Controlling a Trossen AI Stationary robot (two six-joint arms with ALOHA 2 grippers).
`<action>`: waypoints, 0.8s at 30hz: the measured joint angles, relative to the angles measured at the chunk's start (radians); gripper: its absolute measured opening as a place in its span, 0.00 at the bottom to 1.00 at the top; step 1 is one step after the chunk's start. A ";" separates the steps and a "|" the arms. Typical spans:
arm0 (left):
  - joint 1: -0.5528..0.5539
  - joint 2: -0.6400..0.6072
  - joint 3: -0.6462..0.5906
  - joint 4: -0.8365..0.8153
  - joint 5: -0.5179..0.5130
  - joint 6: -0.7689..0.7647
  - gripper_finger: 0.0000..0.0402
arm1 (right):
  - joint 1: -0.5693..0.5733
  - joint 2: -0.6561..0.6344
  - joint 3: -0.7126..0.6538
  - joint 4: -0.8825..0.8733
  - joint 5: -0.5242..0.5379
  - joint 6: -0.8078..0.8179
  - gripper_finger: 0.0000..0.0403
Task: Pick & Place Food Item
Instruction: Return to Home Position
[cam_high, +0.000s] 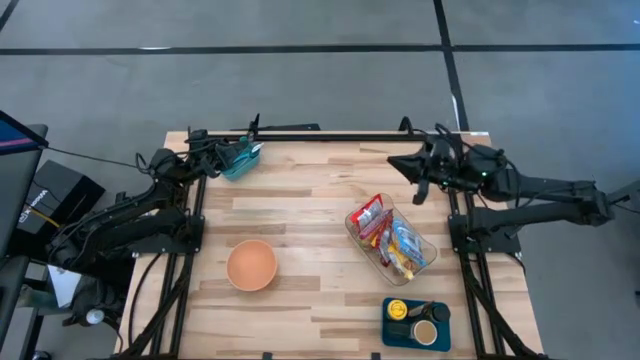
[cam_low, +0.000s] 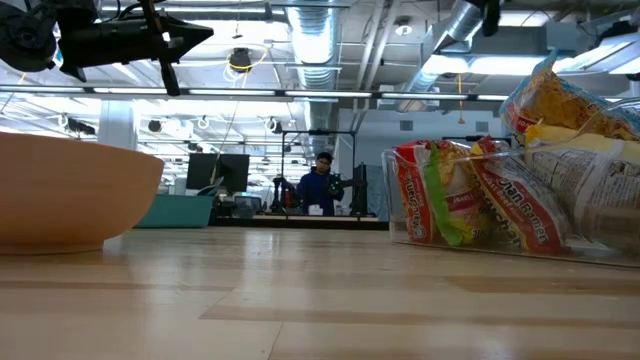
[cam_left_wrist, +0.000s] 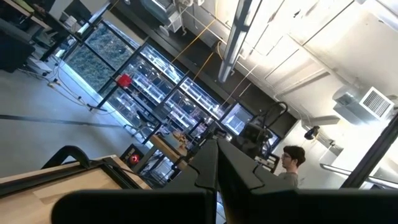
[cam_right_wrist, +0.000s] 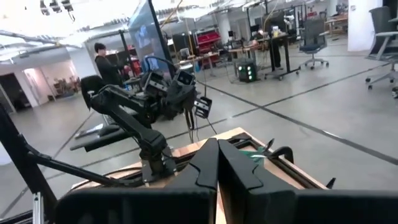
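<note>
Several food packets (cam_high: 385, 235), red, yellow and blue, lie in a clear container (cam_high: 430, 243) right of the table's middle; the low view shows them (cam_low: 500, 190) at the right. An orange bowl (cam_high: 251, 265) stands on the wood left of the middle and looms at the left of the low view (cam_low: 70, 195). My left gripper (cam_high: 240, 145) is shut with nothing in it, up in the air at the far left corner (cam_left_wrist: 216, 155). My right gripper (cam_high: 392, 160) is also shut with nothing in it, raised over the far right part of the table, beyond the container (cam_right_wrist: 217, 155).
A teal bin (cam_high: 240, 162) sits at the far left corner beside my left gripper. A blue tray (cam_high: 400, 330) with small round items stands at the near right edge. Bare wood lies between bowl and container. A person (cam_low: 320, 185) stands far off in the room.
</note>
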 joint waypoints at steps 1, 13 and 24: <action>0.000 0.000 0.000 0.000 0.000 0.000 0.00 | -0.004 -0.022 -0.011 -0.001 0.000 0.000 0.00; 0.000 0.000 0.000 0.000 0.004 0.000 0.00 | -0.050 -0.284 -0.029 -0.190 0.020 -0.035 0.00; 0.000 0.000 0.013 -0.001 0.004 0.097 0.00 | -0.053 -0.392 -0.029 -0.342 0.046 0.023 0.00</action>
